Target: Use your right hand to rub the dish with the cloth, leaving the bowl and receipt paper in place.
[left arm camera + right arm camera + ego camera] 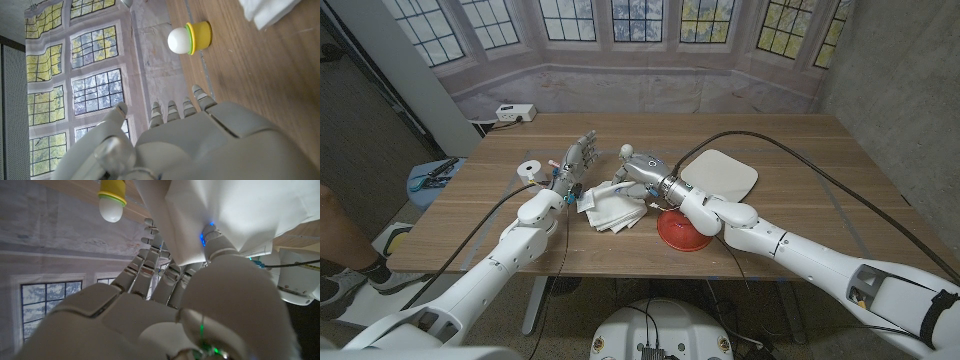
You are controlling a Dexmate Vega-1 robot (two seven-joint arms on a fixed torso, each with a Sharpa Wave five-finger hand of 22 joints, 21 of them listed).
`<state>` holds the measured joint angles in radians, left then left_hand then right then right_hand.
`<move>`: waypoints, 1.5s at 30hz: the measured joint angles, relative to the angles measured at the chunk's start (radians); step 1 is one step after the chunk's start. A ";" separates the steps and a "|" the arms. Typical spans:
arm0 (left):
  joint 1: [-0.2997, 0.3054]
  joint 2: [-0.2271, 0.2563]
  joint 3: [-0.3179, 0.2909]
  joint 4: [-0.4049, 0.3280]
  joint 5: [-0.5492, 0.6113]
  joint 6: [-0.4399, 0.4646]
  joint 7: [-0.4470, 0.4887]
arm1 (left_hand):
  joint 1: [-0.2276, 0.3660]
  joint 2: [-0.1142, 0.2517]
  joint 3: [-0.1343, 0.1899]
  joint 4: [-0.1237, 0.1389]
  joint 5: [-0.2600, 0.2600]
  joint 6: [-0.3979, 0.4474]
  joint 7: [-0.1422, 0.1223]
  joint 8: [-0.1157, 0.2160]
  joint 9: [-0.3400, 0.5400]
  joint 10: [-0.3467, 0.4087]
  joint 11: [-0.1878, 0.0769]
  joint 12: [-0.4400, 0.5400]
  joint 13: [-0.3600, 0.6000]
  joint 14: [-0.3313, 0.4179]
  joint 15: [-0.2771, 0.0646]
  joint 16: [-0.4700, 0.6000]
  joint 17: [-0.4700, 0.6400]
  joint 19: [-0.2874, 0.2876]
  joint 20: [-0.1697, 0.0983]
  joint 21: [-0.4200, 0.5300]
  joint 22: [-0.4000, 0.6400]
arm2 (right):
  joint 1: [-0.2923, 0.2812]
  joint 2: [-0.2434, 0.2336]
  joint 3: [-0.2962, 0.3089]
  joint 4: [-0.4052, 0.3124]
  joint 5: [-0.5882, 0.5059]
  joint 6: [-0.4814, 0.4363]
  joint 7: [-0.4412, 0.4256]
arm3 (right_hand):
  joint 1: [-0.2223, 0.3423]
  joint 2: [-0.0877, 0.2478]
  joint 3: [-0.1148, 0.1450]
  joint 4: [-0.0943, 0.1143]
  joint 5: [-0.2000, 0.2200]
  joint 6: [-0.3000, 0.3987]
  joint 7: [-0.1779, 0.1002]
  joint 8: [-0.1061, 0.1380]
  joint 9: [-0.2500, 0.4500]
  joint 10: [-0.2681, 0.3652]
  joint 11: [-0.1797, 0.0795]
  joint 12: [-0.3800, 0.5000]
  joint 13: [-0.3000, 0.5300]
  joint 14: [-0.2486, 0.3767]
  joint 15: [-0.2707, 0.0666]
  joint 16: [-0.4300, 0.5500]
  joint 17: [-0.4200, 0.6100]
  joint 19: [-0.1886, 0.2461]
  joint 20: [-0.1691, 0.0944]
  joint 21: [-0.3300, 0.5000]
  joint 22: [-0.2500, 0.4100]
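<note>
Beside the dish (722, 175), on its left, the cloth (613, 207) is touched by the right hand (642, 171), fingers apparently closing on it (grasp uncertain). Rubbing is judged not begun. Left hand (578, 158) is spread, empty.

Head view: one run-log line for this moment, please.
right robot hand grips cloth | dish untouched | left robot hand open, empty

cloth (612, 206) table centre | bowl (682, 231) right of it | dish (720, 174) behind bowl | receipt roll (529, 170) left
</note>
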<state>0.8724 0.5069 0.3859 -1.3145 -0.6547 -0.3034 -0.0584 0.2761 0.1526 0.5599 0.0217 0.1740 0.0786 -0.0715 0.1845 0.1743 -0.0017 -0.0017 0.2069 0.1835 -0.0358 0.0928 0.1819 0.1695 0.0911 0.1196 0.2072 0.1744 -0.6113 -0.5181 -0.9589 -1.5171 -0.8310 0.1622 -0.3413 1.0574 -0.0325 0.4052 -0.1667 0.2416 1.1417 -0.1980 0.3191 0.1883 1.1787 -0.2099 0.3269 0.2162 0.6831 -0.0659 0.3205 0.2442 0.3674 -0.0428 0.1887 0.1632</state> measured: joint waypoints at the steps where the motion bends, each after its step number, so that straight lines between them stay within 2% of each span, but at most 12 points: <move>1: 0.000 0.000 0.000 0.000 0.000 0.001 0.000 | 0.000 0.000 0.000 0.000 0.000 0.000 0.000 0.000 0.000 0.000 0.000 0.000 0.000 0.000 0.000 0.000 0.000 0.000 0.000 0.000 0.000 | -0.001 -0.002 0.002 -0.003 0.000 0.000 0.000 | 0.003 -0.001 -0.003 0.003 0.000 0.000 0.000 0.000 0.000 0.000 0.000 0.000 0.000 0.000 0.000 0.000 -0.001 0.000 0.000 -0.001 0.000; 15: 0.000 0.004 0.000 -0.001 0.000 0.006 0.000 | 0.000 0.000 0.004 -0.004 0.000 0.000 0.000 0.000 0.000 0.000 0.000 0.000 0.000 0.000 0.000 0.000 0.000 0.000 0.000 0.000 0.000 | -0.015 -0.031 0.033 -0.050 0.001 -0.013 -0.002 | 0.008 -0.005 -0.008 0.008 -0.007 -0.004 -0.004 -0.014 0.001 -0.002 -0.002 -0.013 0.001 0.000 0.000 -0.007 -0.003 0.000 0.000 -0.004 0.000; 45: -0.011 0.003 0.010 -0.001 0.004 0.017 -0.008 | -0.004 -0.004 0.004 -0.004 0.000 0.000 0.000 0.000 0.005 0.000 0.000 0.000 0.000 0.000 0.000 0.000 0.000 0.000 0.000 0.000 0.005 | -0.059 -0.084 0.107 -0.139 -0.005 -0.071 0.004 | 0.002 0.000 -0.016 0.011 -0.007 -0.005 -0.004 -0.023 0.000 -0.008 0.001 -0.020 0.001 -0.004 0.004 -0.022 -0.007 0.000 0.000 -0.004 0.000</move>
<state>0.8613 0.5102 0.3958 -1.3152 -0.6506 -0.2865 -0.0664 0.2723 0.1488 0.5641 0.0178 0.1740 0.0785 -0.0715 0.1845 0.1795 -0.0018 -0.0018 0.2069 0.1836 -0.0358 0.0928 0.1819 0.1695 0.0910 0.1196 0.2072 0.1794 -0.6703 -0.6018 -0.8515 -1.6560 -0.8362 0.0916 -0.3376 1.0598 -0.0328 0.3888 -0.1557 0.2348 1.1370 -0.2017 0.2961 0.1880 1.1708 -0.2093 0.3068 0.2172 0.6793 -0.0622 0.2982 0.2368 0.3673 -0.0429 0.1849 0.1632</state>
